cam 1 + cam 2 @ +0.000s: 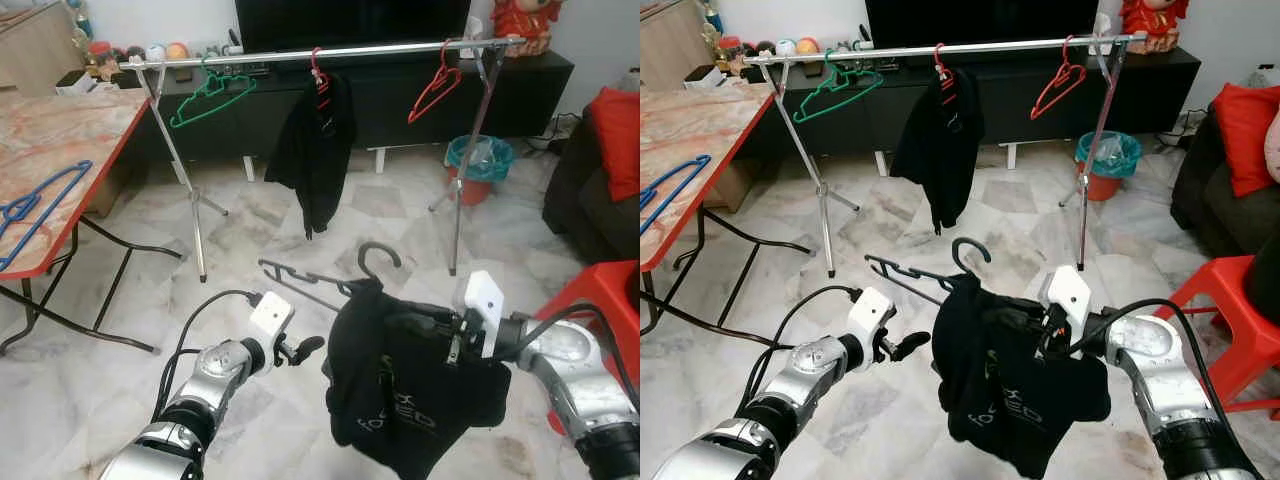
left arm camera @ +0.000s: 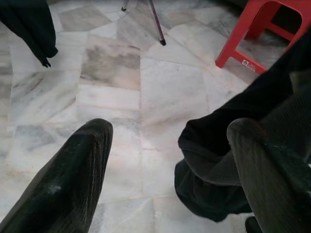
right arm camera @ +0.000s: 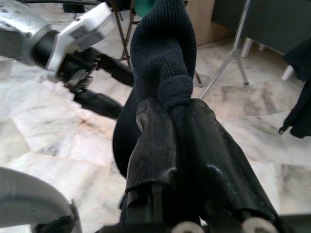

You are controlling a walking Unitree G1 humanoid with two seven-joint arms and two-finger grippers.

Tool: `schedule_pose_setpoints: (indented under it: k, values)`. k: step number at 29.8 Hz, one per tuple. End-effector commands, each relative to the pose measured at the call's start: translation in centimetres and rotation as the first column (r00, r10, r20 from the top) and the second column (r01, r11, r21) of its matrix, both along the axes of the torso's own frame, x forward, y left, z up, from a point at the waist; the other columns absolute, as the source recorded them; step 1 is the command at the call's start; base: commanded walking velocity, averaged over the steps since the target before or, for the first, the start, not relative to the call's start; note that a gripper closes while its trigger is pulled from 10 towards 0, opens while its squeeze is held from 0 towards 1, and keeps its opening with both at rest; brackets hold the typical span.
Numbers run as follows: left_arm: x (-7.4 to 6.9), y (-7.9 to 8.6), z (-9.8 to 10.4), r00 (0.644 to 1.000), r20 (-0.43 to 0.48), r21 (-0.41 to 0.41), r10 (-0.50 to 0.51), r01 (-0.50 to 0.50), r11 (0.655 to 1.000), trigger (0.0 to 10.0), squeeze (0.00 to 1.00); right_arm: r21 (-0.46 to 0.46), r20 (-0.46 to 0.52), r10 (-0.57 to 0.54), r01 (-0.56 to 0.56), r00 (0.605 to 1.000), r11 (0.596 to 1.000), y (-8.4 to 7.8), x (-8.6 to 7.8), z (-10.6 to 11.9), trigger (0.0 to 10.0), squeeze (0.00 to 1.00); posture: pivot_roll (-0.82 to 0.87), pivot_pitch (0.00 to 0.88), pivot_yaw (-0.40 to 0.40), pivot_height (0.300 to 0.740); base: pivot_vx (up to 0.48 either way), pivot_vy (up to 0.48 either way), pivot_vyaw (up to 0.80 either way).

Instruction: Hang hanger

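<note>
The right gripper (image 3: pixel 177 121) is clenched on the neck of a black shirt (image 1: pixel 410 385), which hangs on a dark hanger (image 1: pixel 330 280) held up above the marble floor (image 1: pixel 250 230). The hanger's hook points up, and one bare arm sticks out toward the robot's left. The left gripper (image 1: pixel 303 349), fingers spread and holding nothing, hovers just beside the shirt's left edge. Ahead, well apart across bare floor, stands a clothes rail (image 1: pixel 330 52) carrying a green hanger (image 1: pixel 210 98), a black garment (image 1: pixel 315 150) and a red hanger (image 1: pixel 436 88), with gaps between them. A table (image 1: pixel 60 150) edges the left, a red stool (image 1: pixel 600 300) the right.
</note>
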State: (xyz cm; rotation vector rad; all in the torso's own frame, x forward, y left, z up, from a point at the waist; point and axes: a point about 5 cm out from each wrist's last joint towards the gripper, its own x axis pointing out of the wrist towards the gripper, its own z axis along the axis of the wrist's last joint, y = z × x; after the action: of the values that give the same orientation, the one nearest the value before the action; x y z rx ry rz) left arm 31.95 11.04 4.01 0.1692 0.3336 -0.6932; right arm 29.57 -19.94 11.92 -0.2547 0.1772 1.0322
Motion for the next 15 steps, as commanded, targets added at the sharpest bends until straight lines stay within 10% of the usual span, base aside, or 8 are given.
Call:
schedule_pose_setpoints:
  k: [1, 15]
  values:
    - [-0.2, 0.3, -0.3, 1.000, -0.023, -0.008, -0.015, 0.015, 1.000, 10.0, 0.00, -0.001, 0.036, -0.017, 0.017, 0.999, 1.000, 0.2, 0.7, 0.6, 10.0, 0.00, -0.03, 0.000, 0.062, 0.740, 0.000, 0.000, 0.00]
    - [-1.3, 0.6, -1.1, 0.978, -0.108, 0.025, -0.179, 0.182, 0.983, 10.0, 0.00, -0.062, 0.031, -0.102, 0.103, 0.994, 0.993, 0.2, 1.7, -0.2, 10.0, 0.00, -0.03, 0.006, 0.058, 0.740, 0.000, 0.000, 0.00]
